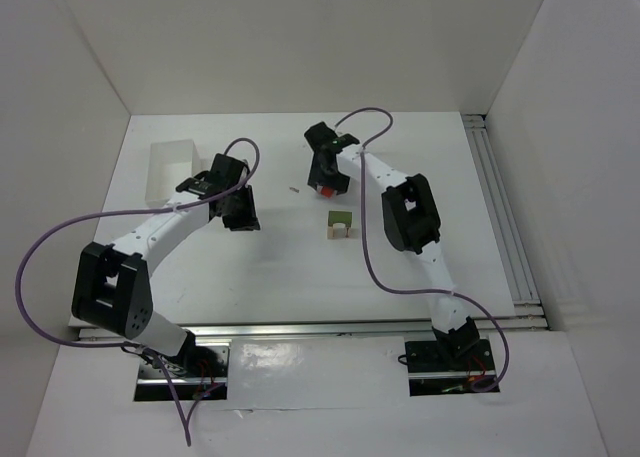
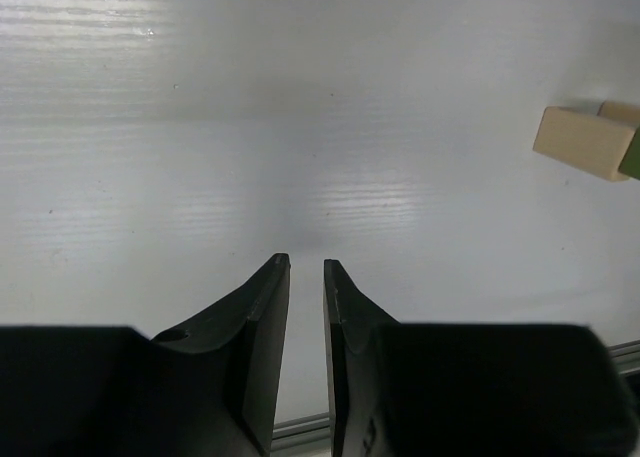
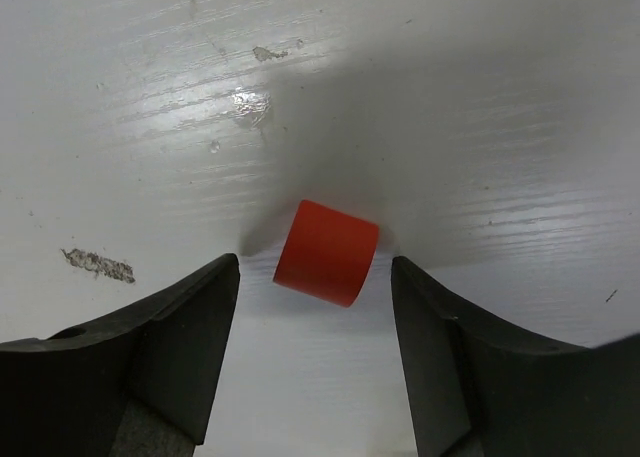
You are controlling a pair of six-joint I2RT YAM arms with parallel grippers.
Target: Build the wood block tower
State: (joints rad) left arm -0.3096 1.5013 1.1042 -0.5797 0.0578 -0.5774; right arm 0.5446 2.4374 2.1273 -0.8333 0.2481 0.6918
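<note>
Counter: the white, faintly grained counter [image 1: 280, 277] fills the middle of the top view. White walls [image 1: 70, 97] close it in at the left, back and right, and a metal rail [image 1: 500, 207] runs along its right edge.
Arms: the left arm [image 1: 150, 237] reaches up from the lower left and the right arm [image 1: 415, 227] from the lower right. Purple cables [image 1: 40, 247] loop off both.
Box: a white rectangular plastic box [image 1: 170, 167] sits at the upper left, just beside the left wrist.
Left end effector: the left end effector [image 2: 307, 267] has its fingers a narrow slit apart with nothing between them. Bare counter lies ahead of it.
Right end effector: the right end effector [image 3: 315, 267] is spread wide, one finger on each side of the red cylinder, with counter showing in both gaps.
Tan and green blocks: a pale tan wooden block [image 2: 585, 142] lies at centre frame in the top view, its long axis near level in the left wrist view. A dark green block [image 1: 340, 219] touches it and is cut off by the right edge of that wrist view.
Red piece: the small red wooden cylinder [image 3: 327, 252] sits skewed on the counter at upper centre, apart from the other blocks. In the top view it is mostly hidden under the end effector. Whether it stands or lies I cannot tell.
Speck: a tiny pale sliver [image 1: 293, 189] lies left of it, too small to name.
</note>
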